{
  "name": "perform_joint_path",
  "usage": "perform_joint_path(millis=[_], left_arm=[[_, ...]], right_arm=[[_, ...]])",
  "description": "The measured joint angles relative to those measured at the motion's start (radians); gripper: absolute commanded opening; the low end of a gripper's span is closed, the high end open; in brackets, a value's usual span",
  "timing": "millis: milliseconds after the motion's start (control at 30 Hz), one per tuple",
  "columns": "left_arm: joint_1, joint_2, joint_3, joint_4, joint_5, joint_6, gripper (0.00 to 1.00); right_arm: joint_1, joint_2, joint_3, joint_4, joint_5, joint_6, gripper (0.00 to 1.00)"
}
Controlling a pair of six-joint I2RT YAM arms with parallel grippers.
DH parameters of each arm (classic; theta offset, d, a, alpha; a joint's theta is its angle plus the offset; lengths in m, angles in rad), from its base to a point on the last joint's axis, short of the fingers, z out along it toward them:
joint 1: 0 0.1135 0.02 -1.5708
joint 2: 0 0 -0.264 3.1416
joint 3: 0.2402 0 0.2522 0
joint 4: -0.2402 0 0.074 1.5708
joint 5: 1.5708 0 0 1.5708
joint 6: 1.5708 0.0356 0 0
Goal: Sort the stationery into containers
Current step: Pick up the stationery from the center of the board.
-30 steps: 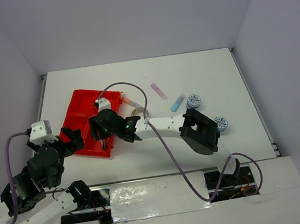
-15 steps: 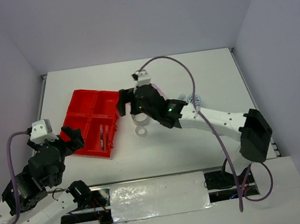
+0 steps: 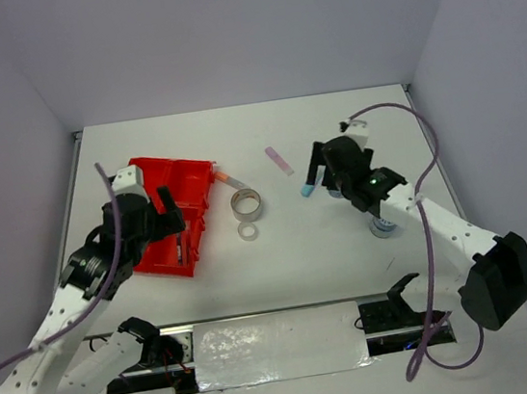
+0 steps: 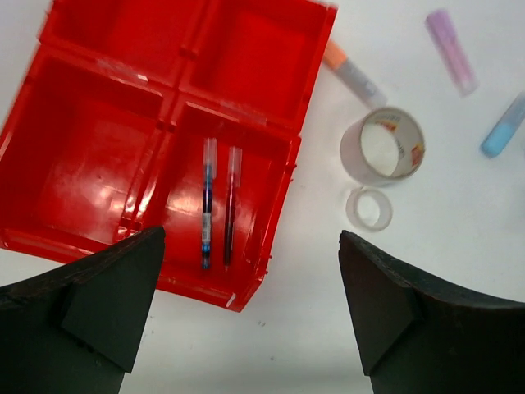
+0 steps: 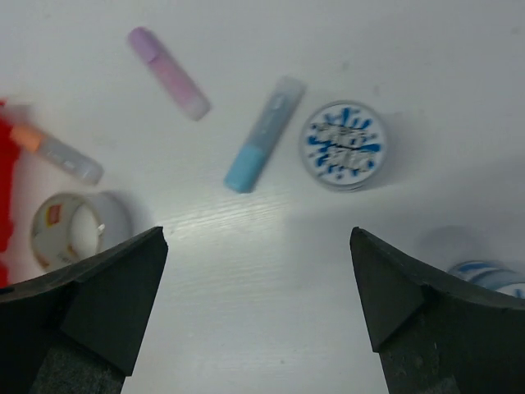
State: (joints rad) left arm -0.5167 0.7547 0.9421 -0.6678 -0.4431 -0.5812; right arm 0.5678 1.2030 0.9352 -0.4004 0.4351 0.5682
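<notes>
The red tray (image 3: 149, 178) lies at the left; a blue pen (image 4: 207, 203) and a red pen (image 4: 230, 205) lie side by side in its near right compartment (image 4: 271, 176). My left gripper (image 3: 171, 219) hovers open and empty over the tray's near right part (image 4: 250, 304). My right gripper (image 3: 323, 172) hovers open and empty (image 5: 258, 304) over the table near the light-blue stick (image 5: 262, 134) and a blue-white lidded tub (image 5: 342, 145). The pink stick (image 5: 168, 72) lies farther back. A second tub (image 5: 492, 275) shows at the right edge. Two grey tape rings (image 3: 246, 202) (image 3: 247, 229) lie right of the tray.
An orange-capped grey marker (image 4: 353, 72) lies by the tray's right far corner. The right arm's cable loops over the table's right side. Walls close in the table at the back and both sides.
My right gripper has swung from over the tray to the right, above the light-blue stick and tub. My left arm has reached forward over the tray.
</notes>
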Motion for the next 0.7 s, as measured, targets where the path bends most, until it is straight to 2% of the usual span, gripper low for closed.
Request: perform_joint_path(millis=[100,200,467,700], left_arm=[[0.034,0.094,0.000,0.000,0.067,0.014,0.99],[0.035,0.091,-0.002,-0.002,0.086,0.034,0.99],[0.037,0.039,-0.028,-0.001,0.104,0.059,0.99],[0.037,0.039,-0.032,0.002,0.125,0.063,0.99]], right_arm=[[-0.152,0.000,0.000,-0.029,-0.018,-0.026,1.00],[-0.231,0.053,0.004,-0.043,-0.063,-0.077,1.00],[-0.296,0.329,0.115,-0.047,-0.164,-0.195,1.00],[-0.315,0.424,0.172,-0.039,-0.162,-0.228,0.99]])
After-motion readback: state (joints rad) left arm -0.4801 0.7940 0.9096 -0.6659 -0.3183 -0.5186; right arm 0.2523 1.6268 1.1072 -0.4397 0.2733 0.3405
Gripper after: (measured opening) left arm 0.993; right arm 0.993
